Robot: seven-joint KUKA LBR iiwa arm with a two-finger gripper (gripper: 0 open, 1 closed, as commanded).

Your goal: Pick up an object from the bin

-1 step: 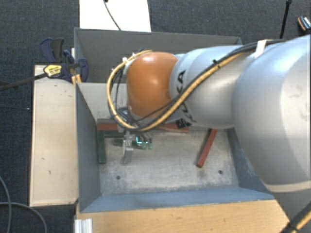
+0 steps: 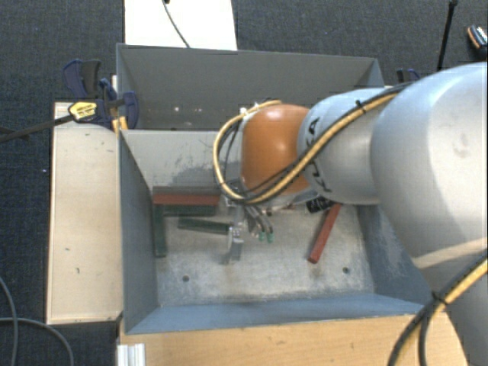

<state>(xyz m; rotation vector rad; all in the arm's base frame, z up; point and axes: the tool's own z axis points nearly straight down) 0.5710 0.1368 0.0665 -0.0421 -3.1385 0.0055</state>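
Gripper [image 2: 235, 244] low in bin [image 2: 139, 235], grip state unclear, green bar [image 2: 203, 223] just left, red bar [image 2: 185, 199] behind, red stick [image 2: 324, 235] right

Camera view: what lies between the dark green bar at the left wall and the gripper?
In the camera view, a second dark green bar lies there, running from near the left bar to the gripper.

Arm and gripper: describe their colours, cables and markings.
The arm has rounded silver-grey links with dark lettering near the wrist. An orange dome cover caps it, yellow and black cables loop around, and the gripper is small grey metal.
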